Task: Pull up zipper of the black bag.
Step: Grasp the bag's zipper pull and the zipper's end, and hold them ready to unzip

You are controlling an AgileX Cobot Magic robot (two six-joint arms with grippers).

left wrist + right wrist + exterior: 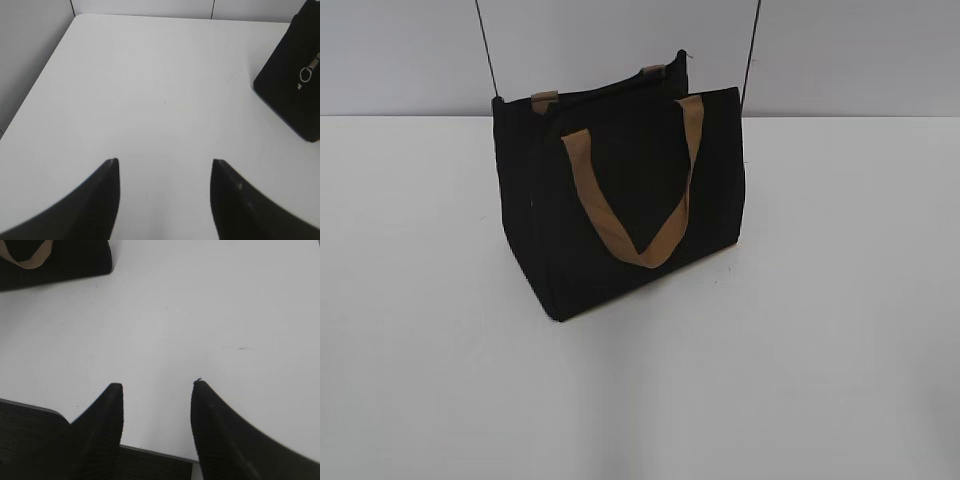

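Bag: black bag (620, 200) upright mid-bench (840, 350), soft fabric, likely collapses under pull.
Grip: silver pull tab (306, 74) of zipper (610, 92), small, slippery.
Hands: left hand (165, 162), right hand (157, 385) both released, well apart from bag.

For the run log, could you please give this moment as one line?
left gripper open, empty | right gripper open, empty | bag upright on table, untouched | zipper pull hanging free

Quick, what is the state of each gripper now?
Left gripper: open, holding nothing, over the table.
Right gripper: open, holding nothing.
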